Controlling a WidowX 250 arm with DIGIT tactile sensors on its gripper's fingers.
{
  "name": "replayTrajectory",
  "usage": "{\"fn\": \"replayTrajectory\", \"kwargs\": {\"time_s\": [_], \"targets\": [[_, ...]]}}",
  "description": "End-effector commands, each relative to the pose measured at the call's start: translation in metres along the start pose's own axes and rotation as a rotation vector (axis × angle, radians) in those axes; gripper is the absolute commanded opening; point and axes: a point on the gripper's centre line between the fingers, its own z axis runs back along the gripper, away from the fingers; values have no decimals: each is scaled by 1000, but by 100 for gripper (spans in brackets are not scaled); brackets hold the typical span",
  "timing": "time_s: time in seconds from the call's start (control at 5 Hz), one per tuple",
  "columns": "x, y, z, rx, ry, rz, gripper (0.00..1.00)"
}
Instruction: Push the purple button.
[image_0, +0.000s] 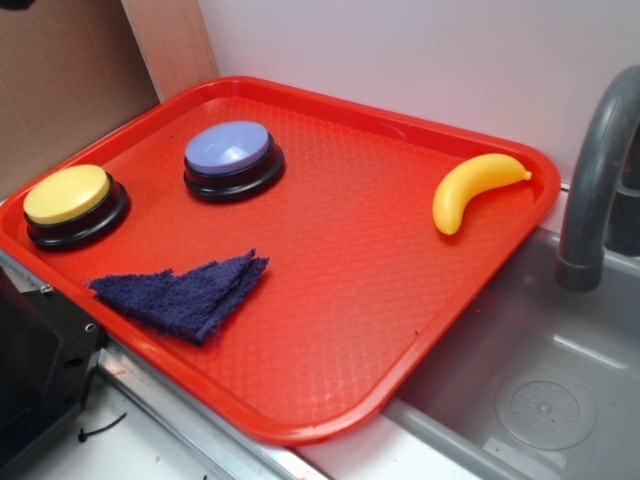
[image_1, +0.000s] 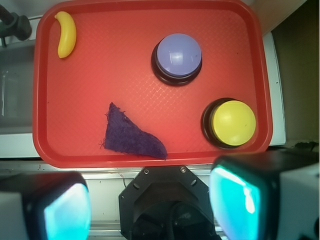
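My two teal-padded fingers (image_1: 67, 210) stand wide apart, holding nothing, high above the red plastic tray's (image_1: 150, 159) near rim, and the glossy lavender-domed purple button (image_1: 178, 55) lies ahead, slightly right, beyond the yellow-topped button (image_1: 232, 122).

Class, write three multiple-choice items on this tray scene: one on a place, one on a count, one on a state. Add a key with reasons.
1. In the exterior view, what lies nearest the sink?
A. banana
B. yellow button
C. cloth

2. How many push buttons sit on the tray?
A. one
B. two
C. three

3. The gripper is:
A. pressing the purple button
B. holding the cloth
C. open, touching nothing

Key: 1 A, the banana lies at the tray's sink-side edge. 2 B, only the purple button and yellow button. 3 C, its fingers stand apart, off the tray.
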Motion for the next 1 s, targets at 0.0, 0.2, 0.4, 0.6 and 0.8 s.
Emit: {"fn": "replayTrajectory", "kwargs": {"time_s": [0.0, 0.2, 0.4, 0.6, 0.8], "targets": [[0, 0, 0, 0, 0, 0, 100], [46, 41, -53, 84, 71, 61, 100], [96, 61, -101, 132, 7, 44, 100], [125, 85, -148, 130, -17, 56, 100], [133, 90, -170, 140, -20, 45, 100]]}}
